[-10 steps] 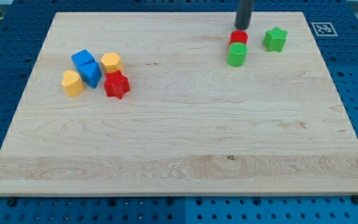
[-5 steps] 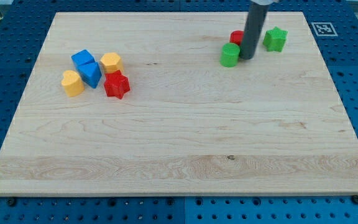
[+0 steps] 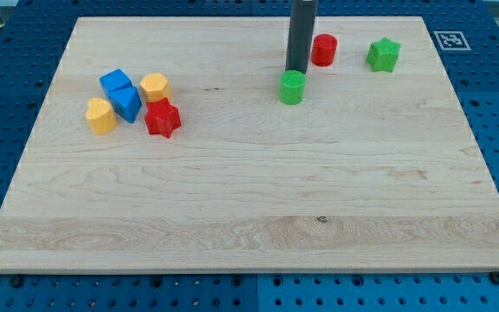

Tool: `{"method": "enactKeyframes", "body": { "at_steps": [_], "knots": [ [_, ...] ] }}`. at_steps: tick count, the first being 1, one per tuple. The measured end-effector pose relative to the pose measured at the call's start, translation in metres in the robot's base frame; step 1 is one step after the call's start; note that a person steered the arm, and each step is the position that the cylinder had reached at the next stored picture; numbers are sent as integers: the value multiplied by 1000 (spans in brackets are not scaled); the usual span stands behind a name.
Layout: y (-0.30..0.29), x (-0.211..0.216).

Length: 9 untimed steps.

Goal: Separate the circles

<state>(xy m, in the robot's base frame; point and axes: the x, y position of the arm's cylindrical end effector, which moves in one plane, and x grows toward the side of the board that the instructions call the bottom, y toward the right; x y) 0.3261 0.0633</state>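
The rod's tip point(image 3: 296, 72), a jawless tool, is touching the green plastic cylinder point(image 3: 292, 87) at its 12 o'clock; pushing toward 7 o'clock should be widening the gap from the red plastic cylinder point(image 3: 323, 50).

So the arm's just a straight dark rod coming down from the view's top edge, standing pretty much upright, slightly right of center. My tip point(image 3: 295, 71) sits at table height in the upper part of the view. Nothing else of the arm shows.
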Motion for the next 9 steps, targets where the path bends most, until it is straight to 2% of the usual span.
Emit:
{"method": "enactKeyframes", "body": {
  "at_steps": [1, 8, 9],
  "knots": [
    [5, 30],
    [8, 71],
    [18, 92]
  ]
}}
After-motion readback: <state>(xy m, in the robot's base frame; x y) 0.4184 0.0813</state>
